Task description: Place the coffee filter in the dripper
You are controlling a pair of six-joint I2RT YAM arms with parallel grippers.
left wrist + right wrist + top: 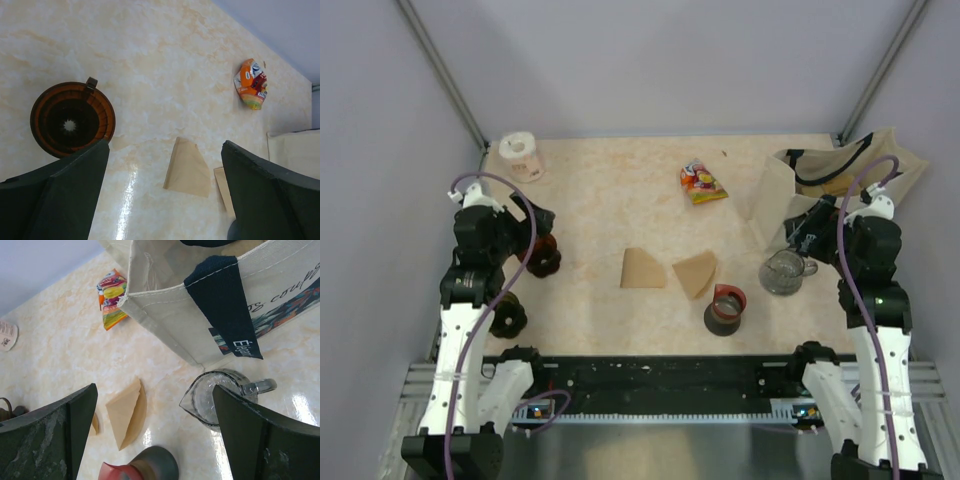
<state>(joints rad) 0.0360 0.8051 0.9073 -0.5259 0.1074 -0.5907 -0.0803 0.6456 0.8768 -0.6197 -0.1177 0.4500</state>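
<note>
The dripper [70, 120], a brown ribbed cone with a small handle, stands at the table's left [544, 256], partly under my left arm. Two tan coffee filters lie flat mid-table, one on the left [643, 269] [189, 167] and one on the right [695, 272] [127, 412]. My left gripper [165, 144] hangs open above the table, with the dripper beside its left finger and the left filter below the gap. My right gripper [154, 388] is open too, raised above the table just behind the glass cup, by the front of the tote bag. Neither holds anything.
A black cup with a red rim [725, 310] stands near the front, a clear glass cup [785, 271] right of it. A cloth tote bag [840, 175] fills the back right. A snack packet [701, 183] and a paper roll [521, 156] lie at the back. A dark round object [507, 318] sits by the left arm.
</note>
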